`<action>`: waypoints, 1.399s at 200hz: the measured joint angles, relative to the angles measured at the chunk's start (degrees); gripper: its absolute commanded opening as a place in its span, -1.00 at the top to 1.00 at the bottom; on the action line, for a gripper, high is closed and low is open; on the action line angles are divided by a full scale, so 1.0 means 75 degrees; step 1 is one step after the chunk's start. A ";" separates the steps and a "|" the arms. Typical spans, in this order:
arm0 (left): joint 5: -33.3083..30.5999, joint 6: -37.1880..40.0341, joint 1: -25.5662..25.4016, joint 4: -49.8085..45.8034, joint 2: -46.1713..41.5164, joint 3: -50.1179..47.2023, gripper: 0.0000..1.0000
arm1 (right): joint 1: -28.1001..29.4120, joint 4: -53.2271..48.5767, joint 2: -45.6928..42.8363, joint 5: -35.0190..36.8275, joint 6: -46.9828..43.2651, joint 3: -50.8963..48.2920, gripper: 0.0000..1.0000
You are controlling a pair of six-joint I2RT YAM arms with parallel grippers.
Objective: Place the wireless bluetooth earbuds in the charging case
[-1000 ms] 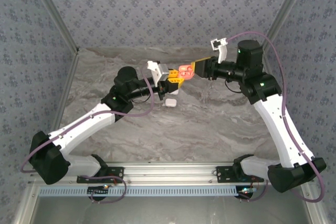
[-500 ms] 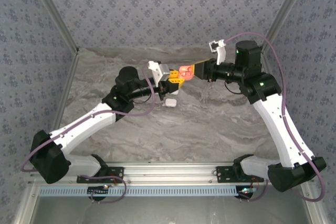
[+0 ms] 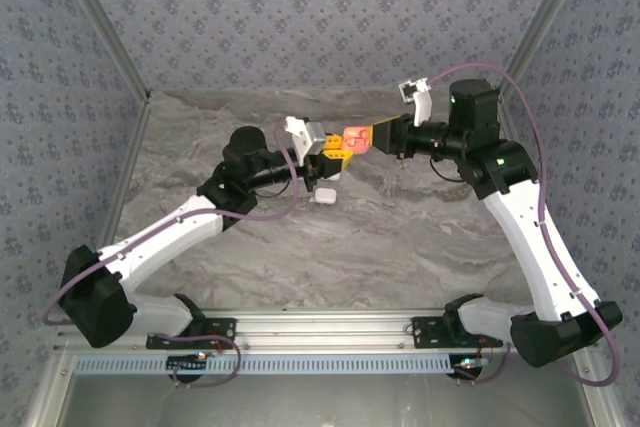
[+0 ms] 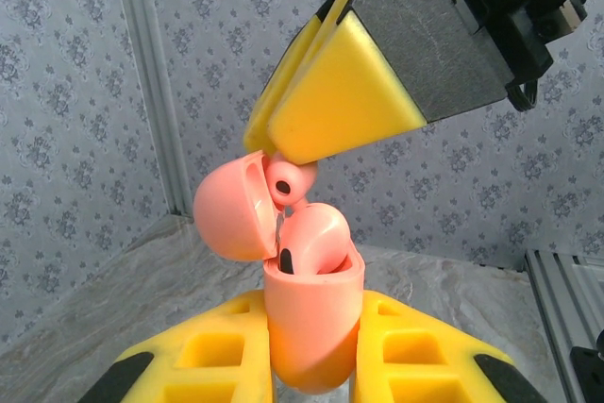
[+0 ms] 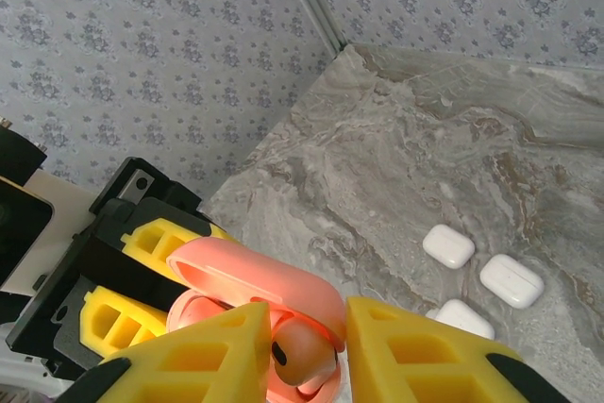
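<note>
The charging case [image 4: 311, 346] is salmon pink all over, lid included. The earbud [image 4: 283, 179] just above its mouth is the same pink, and a second earbud [image 4: 319, 233] seated in the case is pink with a small black mark. The left hand [image 4: 310, 323], around the case, has bright yellow fingers [image 4: 425, 346] with black patches. The right hand [image 4: 269, 139], above the case, is yellow and dark grey. Beyond the case, the surface [image 5: 396, 167] is grey marble veined brown and white, with three plain white cases [image 5: 448, 245] on it. The walls [image 4: 75, 92] have grey-blue floral wallpaper.
</note>
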 measured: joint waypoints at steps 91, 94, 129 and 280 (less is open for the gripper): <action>-0.0061 -0.0111 0.0003 0.0055 0.0044 0.0006 1.00 | 0.0000 -0.0242 -0.0102 0.0108 -0.0143 0.0000 0.33; -0.0064 -0.0114 0.0003 0.0058 0.0044 0.0006 1.00 | 0.0000 -0.0242 -0.0102 0.0108 -0.0143 0.0000 0.33; -0.0067 -0.0119 0.0003 0.0079 0.0044 0.0012 1.00 | -0.0102 -0.0125 -0.0172 0.0009 0.0023 -0.0026 -0.08; 0.0003 -0.0405 0.0003 0.0195 0.0058 0.0012 1.00 | 0.0032 0.1323 0.0117 -0.1547 0.0743 -0.0434 -0.72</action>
